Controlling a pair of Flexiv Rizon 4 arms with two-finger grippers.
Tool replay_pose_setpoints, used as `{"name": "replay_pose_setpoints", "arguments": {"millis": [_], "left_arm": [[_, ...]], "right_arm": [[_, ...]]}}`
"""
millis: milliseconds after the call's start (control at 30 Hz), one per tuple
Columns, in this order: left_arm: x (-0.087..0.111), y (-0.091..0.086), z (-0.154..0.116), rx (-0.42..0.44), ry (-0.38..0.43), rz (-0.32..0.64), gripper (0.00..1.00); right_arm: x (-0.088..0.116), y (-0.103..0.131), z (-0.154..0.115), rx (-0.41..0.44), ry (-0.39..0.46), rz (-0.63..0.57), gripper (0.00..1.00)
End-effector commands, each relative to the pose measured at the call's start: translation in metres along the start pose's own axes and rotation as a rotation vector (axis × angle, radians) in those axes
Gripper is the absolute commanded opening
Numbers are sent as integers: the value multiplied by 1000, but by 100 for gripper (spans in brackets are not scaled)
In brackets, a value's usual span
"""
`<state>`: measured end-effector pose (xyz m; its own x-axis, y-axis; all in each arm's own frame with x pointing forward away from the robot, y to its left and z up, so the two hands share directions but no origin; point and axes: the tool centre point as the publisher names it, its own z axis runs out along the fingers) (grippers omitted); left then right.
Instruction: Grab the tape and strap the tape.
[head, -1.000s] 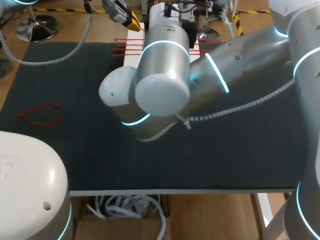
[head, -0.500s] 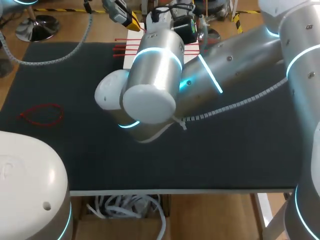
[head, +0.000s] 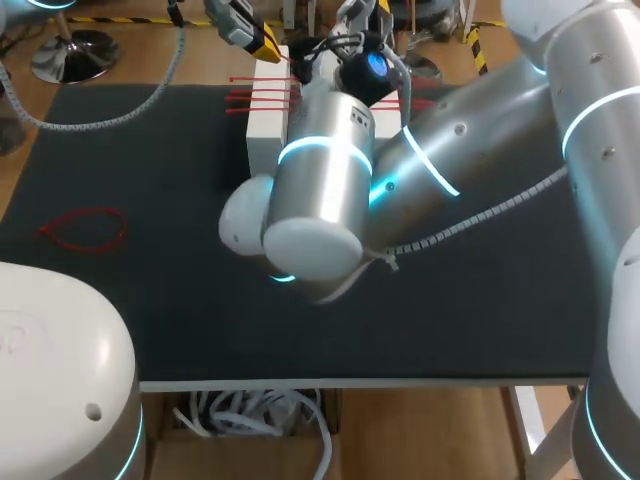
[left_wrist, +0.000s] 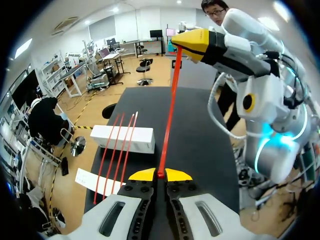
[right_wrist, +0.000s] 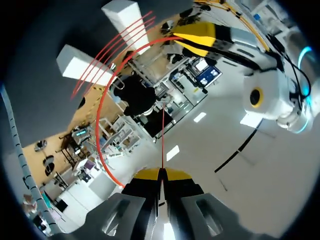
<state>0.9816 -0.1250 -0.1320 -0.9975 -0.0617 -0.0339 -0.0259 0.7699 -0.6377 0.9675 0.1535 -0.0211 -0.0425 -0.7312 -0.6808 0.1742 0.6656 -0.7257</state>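
The red tape (left_wrist: 169, 110) hangs in the air between the two arms. The left gripper (left_wrist: 161, 174) pinches one end tight, and the right gripper (right_wrist: 161, 172) pinches the other, so the tape bends into a loop. I think a hard pull or a twist could make the thin tape slip out or snap. The grippers could also bump. On the dark worktop (head: 150, 300), two white boxes (head: 262, 135) at the top middle hold spare tapes (head: 260, 97) across their tops. A red loop (head: 85, 228) lies at the left.
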Motion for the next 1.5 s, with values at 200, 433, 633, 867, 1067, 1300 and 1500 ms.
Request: {"name": "replay_pose_setpoints", "arguments": {"millis": [200, 433, 633, 867, 1067, 1300, 1500], "left_arm": [[0, -1, 0, -5, 2, 0, 0], [0, -1, 0, -5, 2, 0, 0], [0, -1, 0, -5, 2, 0, 0], [0, -1, 0, -5, 2, 0, 0], [0, -1, 0, -5, 2, 0, 0], [0, -1, 0, -5, 2, 0, 0], [0, -1, 0, -5, 2, 0, 0]], "right_arm": [[-1, 15, -3, -16, 2, 26, 0], [-7, 28, -6, -28, 3, 38, 0], [-14, 40, -2, -31, -3, 42, 0], [-21, 56, -2, -40, -11, 45, 0], [-25, 64, -5, -50, -15, 41, 0], [-24, 71, -5, -53, -13, 35, 0], [-26, 75, -5, -51, -13, 34, 0]]}}
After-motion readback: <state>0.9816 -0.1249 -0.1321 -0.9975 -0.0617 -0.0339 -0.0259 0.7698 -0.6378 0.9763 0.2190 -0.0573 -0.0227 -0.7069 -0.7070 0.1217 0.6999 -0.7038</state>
